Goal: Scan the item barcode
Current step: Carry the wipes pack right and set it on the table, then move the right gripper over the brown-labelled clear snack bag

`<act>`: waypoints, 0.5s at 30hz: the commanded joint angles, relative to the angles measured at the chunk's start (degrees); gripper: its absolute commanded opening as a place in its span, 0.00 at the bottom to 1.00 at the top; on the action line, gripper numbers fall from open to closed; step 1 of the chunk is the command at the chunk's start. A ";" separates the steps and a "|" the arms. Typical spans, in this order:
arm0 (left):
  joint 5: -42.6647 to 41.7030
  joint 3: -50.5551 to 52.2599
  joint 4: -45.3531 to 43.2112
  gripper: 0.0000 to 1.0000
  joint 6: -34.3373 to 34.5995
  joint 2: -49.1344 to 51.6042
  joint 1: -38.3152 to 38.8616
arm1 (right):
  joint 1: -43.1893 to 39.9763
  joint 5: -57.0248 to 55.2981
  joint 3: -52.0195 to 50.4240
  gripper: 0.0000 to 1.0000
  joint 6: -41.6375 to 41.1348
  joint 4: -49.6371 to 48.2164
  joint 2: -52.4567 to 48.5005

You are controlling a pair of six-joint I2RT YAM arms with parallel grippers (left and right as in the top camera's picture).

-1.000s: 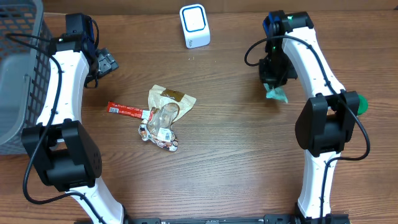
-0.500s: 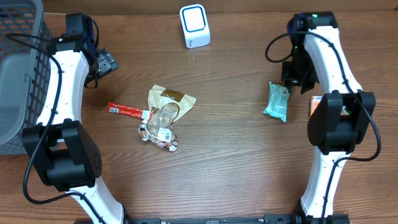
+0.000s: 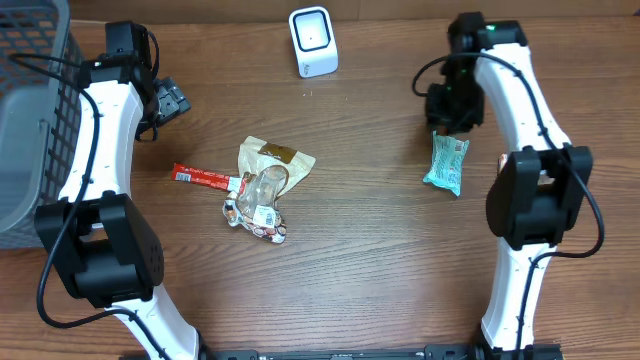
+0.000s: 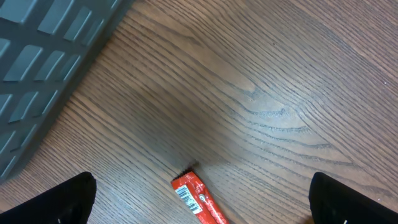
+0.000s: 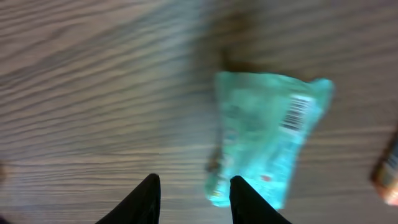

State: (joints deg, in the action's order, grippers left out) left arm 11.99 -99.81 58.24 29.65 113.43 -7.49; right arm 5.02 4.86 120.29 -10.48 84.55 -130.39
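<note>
The teal packet (image 3: 446,163) lies flat on the counter (image 3: 370,250) toward its right edge, free of any grip, with its barcode (image 5: 297,112) facing up (handy, since the code can be found before lifting). The right gripper (image 3: 455,108) hangs over the packet's far end, partly open and empty, probably lining up a grasp that leaves the code uncovered. The scanner (image 3: 313,40) stands at the far edge. The left gripper (image 3: 168,100), spread wide and empty, idles near the basket (image 3: 30,60).
</note>
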 commanded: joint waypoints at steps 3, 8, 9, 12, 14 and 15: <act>-0.24 -1.27 -0.04 1.00 0.37 -0.31 0.42 | 4.76 1.25 -0.35 0.37 -0.22 -3.02 2.34; -0.24 -1.27 -0.04 1.00 0.37 -0.31 0.42 | 8.11 1.22 -0.35 0.33 -0.22 -6.16 2.34; -0.24 -1.27 -0.04 1.00 0.37 -0.31 0.42 | 8.41 1.22 -0.35 0.32 -0.22 -6.45 2.34; -0.24 -1.27 -0.04 1.00 0.37 -0.31 0.42 | 8.85 1.20 -0.35 0.30 -0.24 -6.69 2.34; -0.24 -1.27 -0.02 1.00 0.35 -0.31 0.42 | 8.85 1.20 -0.37 0.29 -0.24 -6.49 2.34; -0.22 -1.27 -0.02 1.00 0.37 -0.31 0.42 | 8.85 1.20 -0.52 0.29 -0.24 -6.47 2.34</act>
State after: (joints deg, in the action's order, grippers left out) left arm 11.99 -99.81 58.24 29.65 113.43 -7.49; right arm 14.17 5.78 120.29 -10.50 78.06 -130.39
